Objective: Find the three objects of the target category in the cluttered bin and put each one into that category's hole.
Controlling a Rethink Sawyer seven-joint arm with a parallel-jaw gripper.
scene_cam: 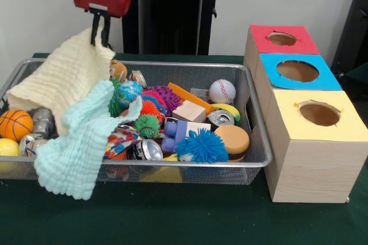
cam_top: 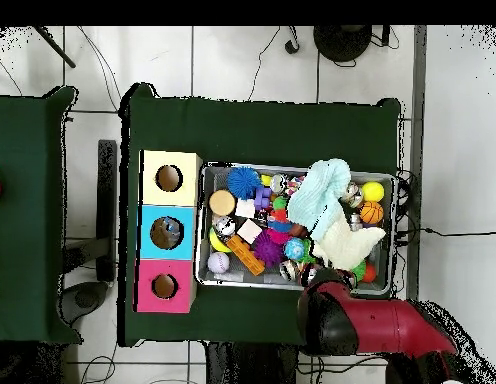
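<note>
We see the bin (scene_cam: 256,161) as a wide, shallow basket of silver wire mesh with a rounded metal rim, crowded with toys, balls and drink cans, and we cannot pick out any clear plastic bottle among them in either view. The gripper (scene_cam: 99,39) hangs over the bin's far corner, its thin dark fingers (scene_cam: 94,31) pinched on the top edge of a pale yellow cloth (scene_cam: 60,78), which drapes down from the grip onto the clutter below. A mint green cloth (scene_cam: 77,147) lies just beneath and in front of the yellow one, spilling over the bin's near rim. An orange basketball (scene_cam: 15,125) sits below the gripper at the bin's end, and a baseball (scene_cam: 222,91) lies well apart from it toward the other end. Beyond that end, well away from the gripper, stand three wooden boxes with round holes: red (scene_cam: 282,39), blue (scene_cam: 298,71) and yellow (scene_cam: 319,114). The front view shows the fingers gripping the cloth; the overhead view hides them under the red arm (cam_top: 382,328), but shows most of the bin's outline (cam_top: 204,225) and the boxes (cam_top: 169,231) touching its side.
</note>
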